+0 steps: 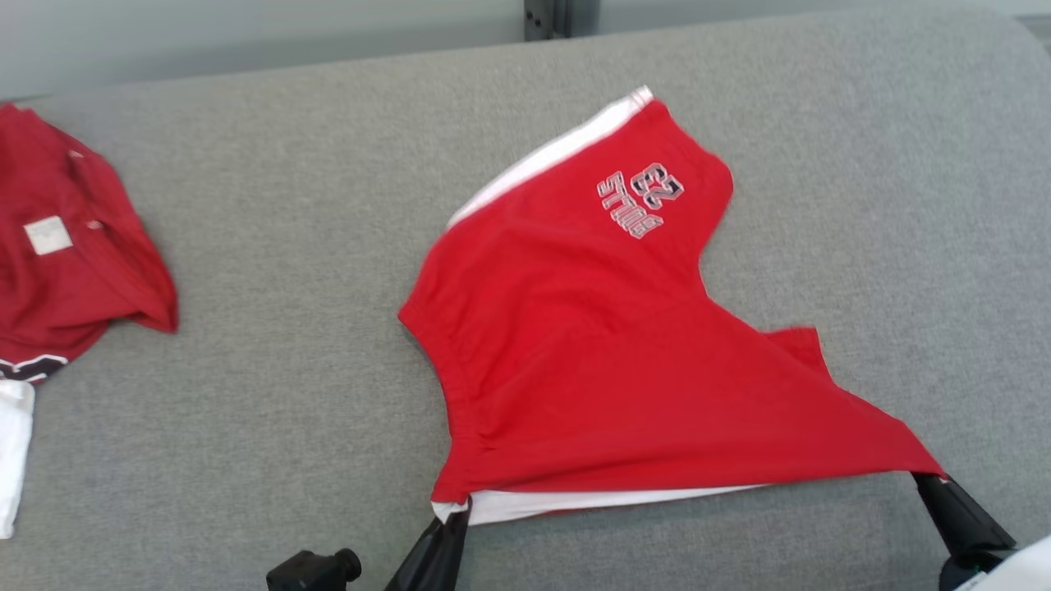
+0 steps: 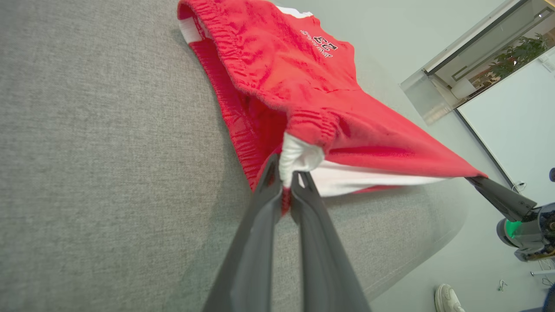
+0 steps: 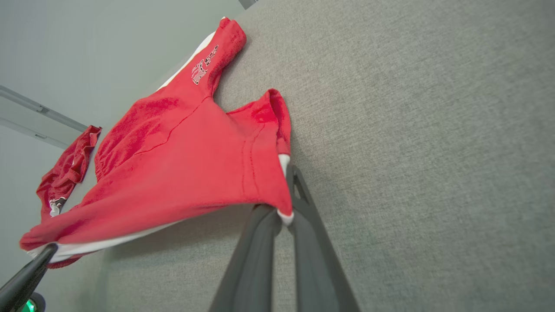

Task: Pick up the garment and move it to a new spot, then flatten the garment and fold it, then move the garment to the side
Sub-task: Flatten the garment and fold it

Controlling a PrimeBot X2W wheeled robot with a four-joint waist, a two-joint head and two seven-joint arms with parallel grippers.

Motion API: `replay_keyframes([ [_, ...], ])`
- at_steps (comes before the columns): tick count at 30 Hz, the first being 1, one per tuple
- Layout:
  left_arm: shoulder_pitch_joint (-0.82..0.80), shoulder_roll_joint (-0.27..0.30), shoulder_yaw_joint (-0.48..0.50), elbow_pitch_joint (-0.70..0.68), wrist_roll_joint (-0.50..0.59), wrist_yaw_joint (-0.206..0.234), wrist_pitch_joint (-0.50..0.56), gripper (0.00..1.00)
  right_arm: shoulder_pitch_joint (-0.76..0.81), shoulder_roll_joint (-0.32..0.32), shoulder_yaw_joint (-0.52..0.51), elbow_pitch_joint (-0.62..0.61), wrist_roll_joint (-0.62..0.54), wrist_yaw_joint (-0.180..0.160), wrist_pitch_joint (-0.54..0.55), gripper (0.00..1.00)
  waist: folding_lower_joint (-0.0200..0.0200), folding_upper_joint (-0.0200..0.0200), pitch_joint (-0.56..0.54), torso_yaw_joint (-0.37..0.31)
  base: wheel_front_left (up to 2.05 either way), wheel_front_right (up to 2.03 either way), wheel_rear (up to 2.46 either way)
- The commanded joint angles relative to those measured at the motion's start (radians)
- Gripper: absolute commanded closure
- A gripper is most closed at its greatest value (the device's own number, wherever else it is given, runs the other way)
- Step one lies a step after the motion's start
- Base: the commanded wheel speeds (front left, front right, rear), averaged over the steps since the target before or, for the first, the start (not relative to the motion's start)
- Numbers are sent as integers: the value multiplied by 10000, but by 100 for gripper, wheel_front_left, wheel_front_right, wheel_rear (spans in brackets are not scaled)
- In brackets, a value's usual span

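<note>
The garment (image 1: pixel 591 345) is bright red with a white side stripe and a "23" print near its far end. It lies partly on the grey fabric table (image 1: pixel 246 427), with its near edge lifted and stretched taut between both grippers. My left gripper (image 1: pixel 454 513) is shut on the near left corner, where red and white cloth bunch between the fingers (image 2: pixel 286 186). My right gripper (image 1: pixel 929 478) is shut on the near right corner (image 3: pixel 284 216). The far part of the garment (image 3: pixel 182 160) rests on the table.
A second, darker red garment (image 1: pixel 74 246) with a white label lies bundled at the table's left edge, also seen in the right wrist view (image 3: pixel 69 169). A wall runs behind the table. A person's shoe (image 2: pixel 448 299) stands on the floor beyond the table's rounded edge.
</note>
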Motion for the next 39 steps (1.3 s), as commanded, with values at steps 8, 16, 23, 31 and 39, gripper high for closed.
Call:
replay_keyframes([
  [8,-624,61,64,-1377,-284,311,867,100,-993,83,-1108,-896,-107,-39,884,100,1,0,-107,717,0,0,0],
  [16,-2361,-390,232,-1386,-571,216,1823,100,-3882,601,-1055,244,-1092,-33,2681,100,1,0,857,1456,0,0,0],
  [23,-3530,-701,320,-887,-806,131,2365,100,-5600,902,-1065,1120,-1571,-32,3545,100,1,0,1122,2049,0,0,0],
  [31,-4628,-1243,340,81,-1198,-143,2783,100,-7119,915,-979,2129,-2080,-32,4603,100,1,0,1380,2465,0,0,0],
  [39,-5628,-1711,279,1188,-1119,-302,2840,100,-8319,839,-852,3022,-2744,-32,5645,100,1,0,1739,2667,0,0,0],
])
